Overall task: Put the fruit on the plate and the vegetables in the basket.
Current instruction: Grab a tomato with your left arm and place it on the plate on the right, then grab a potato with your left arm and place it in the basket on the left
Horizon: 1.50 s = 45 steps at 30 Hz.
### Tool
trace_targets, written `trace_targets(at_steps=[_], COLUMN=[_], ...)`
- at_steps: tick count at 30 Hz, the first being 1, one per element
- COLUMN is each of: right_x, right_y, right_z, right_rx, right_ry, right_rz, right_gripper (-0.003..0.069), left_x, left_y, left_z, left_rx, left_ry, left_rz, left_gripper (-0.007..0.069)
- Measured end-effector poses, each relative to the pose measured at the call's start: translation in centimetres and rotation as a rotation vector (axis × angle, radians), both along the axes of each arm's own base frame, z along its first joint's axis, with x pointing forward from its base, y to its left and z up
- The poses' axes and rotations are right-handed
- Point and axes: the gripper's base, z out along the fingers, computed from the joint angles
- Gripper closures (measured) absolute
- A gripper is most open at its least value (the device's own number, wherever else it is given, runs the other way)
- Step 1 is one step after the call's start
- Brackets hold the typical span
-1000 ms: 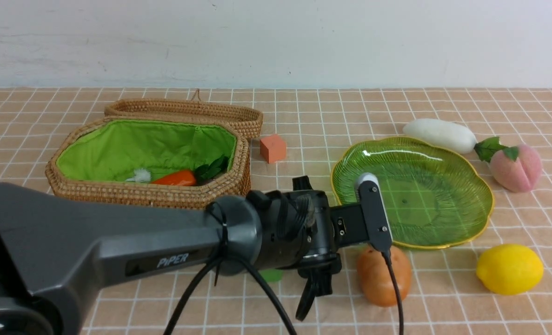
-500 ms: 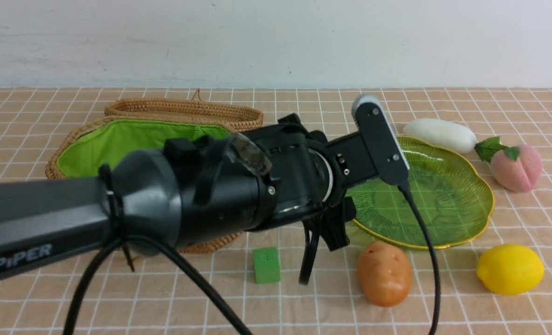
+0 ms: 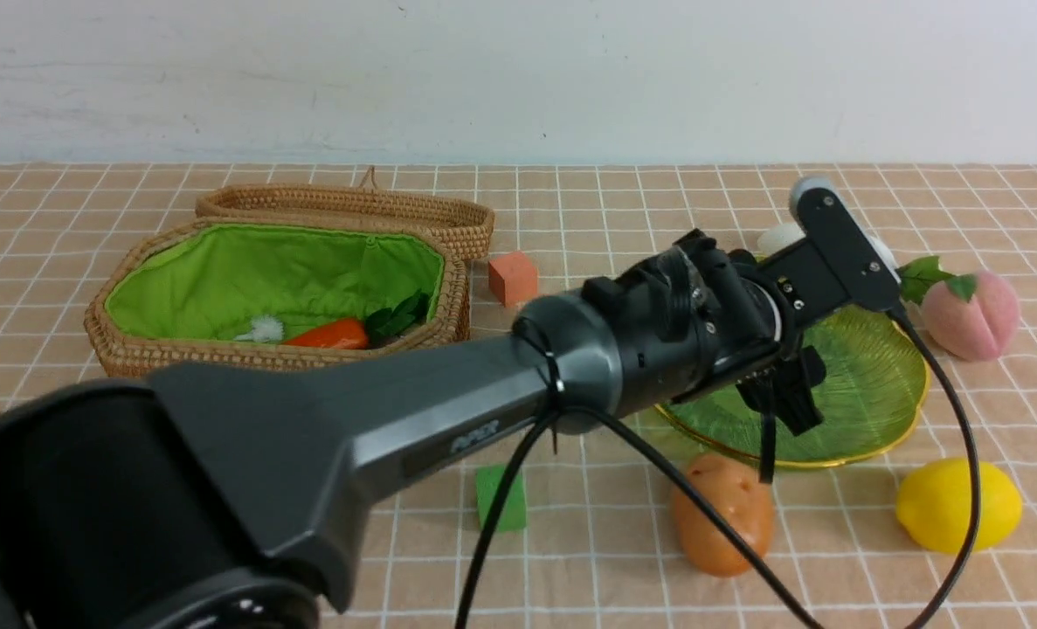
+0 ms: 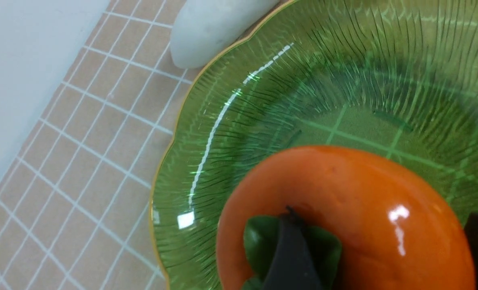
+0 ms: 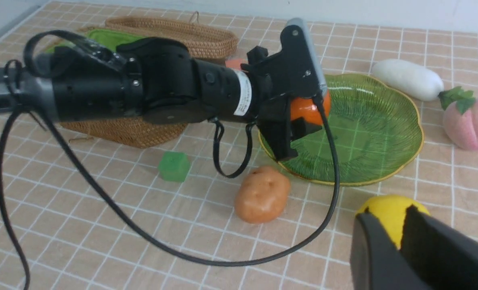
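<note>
Left arm: it reaches across the tan gridded tabletop (image 3: 588, 218) from near left to the right half of the scene. The left gripper (image 4: 383, 249) is clamped on the glossy orange persimmon (image 4: 343, 193). One dark finger (image 4: 291, 249) lies across its green leaf cap and the other finger is at the fruit's far side.

I find the persimmon over the left part of the ribbed green glass plate (image 3: 876, 384) with its gold scalloped rim. I cannot tell whether the fruit touches the glass.

Right arm: only the right wrist view shows the right gripper (image 5: 396, 225), as two dark fingers cut off at the picture's corner. Its jaws stand a little apart. The smooth yellow lemon (image 3: 955, 505) lies just beyond it, on the table near and right of the plate.

Other items:
- The long white radish (image 5: 408, 78) lies at the plate's far rim.
- The fuzzy pink peach (image 3: 968, 314) lies beside the radish's leaves, right of the plate.
- The brown-orange oval potato (image 3: 723, 524) sits just near of the plate's near-left rim.
- The octagonal green-lined wicker basket (image 3: 282, 367) stands open at far left, its wicker lid (image 3: 352, 210) behind it and the orange carrot (image 3: 330, 335) inside.
- A small orange cube (image 3: 512, 278) sits just right of the basket.
- A small green cube (image 3: 501, 498) lies left of the potato.
</note>
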Motion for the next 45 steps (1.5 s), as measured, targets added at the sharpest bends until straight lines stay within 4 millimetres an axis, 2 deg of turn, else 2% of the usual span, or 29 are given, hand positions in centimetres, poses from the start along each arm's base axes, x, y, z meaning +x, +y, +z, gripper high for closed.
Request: trace_targets(at_steps=[4, 7, 9, 10, 12, 17, 18, 19, 21, 22, 23, 25, 26, 28, 30, 32, 34, 35, 36, 38, 40, 45], right_x=[0.0, 0.0, 0.0, 0.0, 0.1, 0.1, 0.1, 0.1, 0.1, 0.1, 0.1, 0.1, 0.1, 0.1, 0.1, 0.1, 0.1, 0.1, 0.1, 0.1, 0.1, 0.1], right_y=[-0.1, -0.2, -0.2, -0.2, -0.2, -0.1, -0.2, -0.2, -0.2, -0.2, -0.2, -0.2, -0.2, -0.2, -0.2, -0.2, -0.2, -0.2, -0.1, -0.1, -0.1, -0.1], right_z=[-0.2, -0.2, -0.2, -0.1, 0.0, 0.0, 0.0, 0.0, 0.1, 0.1, 0.1, 0.1, 0.1, 0.1, 0.1, 0.1, 0.1, 0.1, 0.1, 0.1, 0.1, 0.1], right_rx=[-0.016, -0.016, -0.015, -0.013, -0.009, -0.004, -0.005, -0.005, -0.005, -0.005, -0.005, -0.005, -0.005, -0.005, -0.005, -0.005, -0.006, -0.008, -0.007, -0.019, -0.023, -0.022], right_ry=[0.018, 0.017, 0.014, 0.01, 0.001, -0.006, -0.008, -0.008, -0.01, -0.01, -0.01, -0.01, -0.01, -0.01, -0.01, -0.01, -0.01, -0.011, -0.011, -0.018, -0.019, -0.019], right_rz=[-0.01, -0.016, -0.016, -0.016, -0.017, -0.017, -0.018, -0.018, -0.019, -0.019, -0.019, -0.019, -0.019, -0.019, -0.019, -0.019, -0.018, -0.017, -0.016, -0.01, -0.007, -0.005], right_gripper=[0.0529, 0.0529, 0.0528, 0.0526, 0.0523, 0.0519, 0.0519, 0.0519, 0.0519, 0.0519, 0.0519, 0.0519, 0.0519, 0.0519, 0.0519, 0.0519, 0.0517, 0.0515, 0.0515, 0.0514, 0.0512, 0.0512], left_x=[0.5, 0.5, 0.4, 0.4, 0.3, -0.2, -0.7, -0.8, -2.5, -2.6, -3.6, -4.9, -5.8, -6.4, -6.8, -6.8, -6.5, -6.2, -6.1, -5.7, -4.9, -3.9], left_y=[-0.7, -0.8, -0.8, -0.8, -0.7, 0.2, 0.8, 0.9, 2.7, 2.7, 3.7, 4.7, 5.4, 5.6, 5.2, 4.8, 3.8, 3.4, 3.3, 2.9, 2.5, 2.0], left_z=[-1.2, -1.1, -1.1, -1.1, -0.9, 0.7, 2.1, 2.3, 5.5, 5.8, 7.0, 8.8, 9.5, 9.5, 8.6, 7.7, 5.4, 4.1, 3.7, 2.3, 0.4, -1.7], left_rx=[-0.011, -0.023, -0.03, -0.034, -0.039, -0.042, -0.047, -0.047, -0.045, -0.055, -0.041, -0.038, -0.017, -0.004, 0.005, 0.008, 0.033, 0.044, 0.05, 0.051, 0.03, 0.003], left_ry=[0.002, 0.006, 0.012, 0.019, 0.037, 0.107, 0.161, 0.169, 0.303, 0.305, 0.379, 0.466, 0.54, 0.61, 0.686, 0.725, 0.765, 0.775, 0.776, 0.782, 0.775, 0.741], left_rz=[-0.008, -0.008, -0.005, -0.002, 0.01, 0.07, 0.11, 0.115, 0.192, 0.191, 0.229, 0.264, 0.287, 0.295, 0.295, 0.295, 0.303, 0.315, 0.319, 0.349, 0.424, 0.473], left_gripper=[0.0138, 0.013, 0.0103, 0.0046, -0.0015, -0.0032, -0.0008, -0.0004, 0.01, 0.01, 0.0181, 0.0288, 0.0391, 0.0454, 0.0487, 0.0465, 0.0363, 0.0279, 0.0266, 0.0162, 0.0003, -0.004])
